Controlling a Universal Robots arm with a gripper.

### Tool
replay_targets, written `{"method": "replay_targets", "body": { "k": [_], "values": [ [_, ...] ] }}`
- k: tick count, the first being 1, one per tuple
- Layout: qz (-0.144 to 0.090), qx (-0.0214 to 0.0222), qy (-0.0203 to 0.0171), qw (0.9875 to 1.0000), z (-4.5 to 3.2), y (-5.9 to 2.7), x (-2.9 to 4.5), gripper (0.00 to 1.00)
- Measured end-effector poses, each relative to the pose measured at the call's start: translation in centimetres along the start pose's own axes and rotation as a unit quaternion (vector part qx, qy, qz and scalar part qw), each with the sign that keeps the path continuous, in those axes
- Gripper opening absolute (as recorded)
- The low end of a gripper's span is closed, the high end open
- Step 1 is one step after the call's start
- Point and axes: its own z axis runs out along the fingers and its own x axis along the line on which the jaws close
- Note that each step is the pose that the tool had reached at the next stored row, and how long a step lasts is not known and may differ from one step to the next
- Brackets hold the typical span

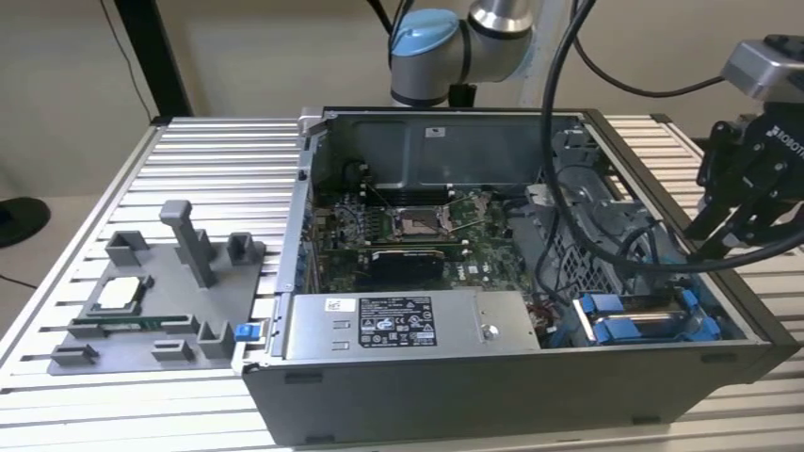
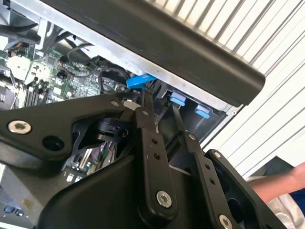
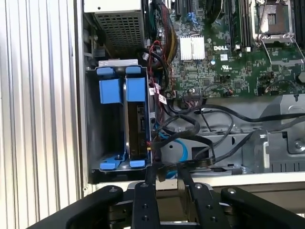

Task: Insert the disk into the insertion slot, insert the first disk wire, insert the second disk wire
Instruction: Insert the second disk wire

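The open computer case [image 1: 503, 395] is set on the slatted bench [image 1: 201, 151], toward the bench edge at the exterior view's right. A grey fixture tray [image 1: 151, 311] lies near the opposite edge.

The disk [image 3: 137, 126] is seen in the first wrist view seated in the insertion slot [image 3: 91, 124], in the case corner beside the power supply box [image 1: 390, 325]. It stands on its thin edge in its blue carrier. Its long axis runs along the slot, with one end toward the power supply box and the other toward the case side wall. A bundle of red and black wires [image 3: 159, 57] is seen just beside the end nearer the box.

The gripper [image 1: 716, 240] is held above the case side wall next to the slot. In both wrist views its black fingers [image 2: 151, 143] are parted by a narrow gap, and nothing is seen held between them. A black cable [image 3: 200, 126] is looped inside the case near the fingertips. A blue cable [image 2: 140, 80] is seen close to one tip.
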Motion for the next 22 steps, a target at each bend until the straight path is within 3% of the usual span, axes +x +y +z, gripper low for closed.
{"method": "replay_targets", "body": {
  "k": [22],
  "values": [
    [-0.001, 0.0, 0.0003, 1.0, 0.71, -0.52, 0.48, 1.0]
  ]
}}
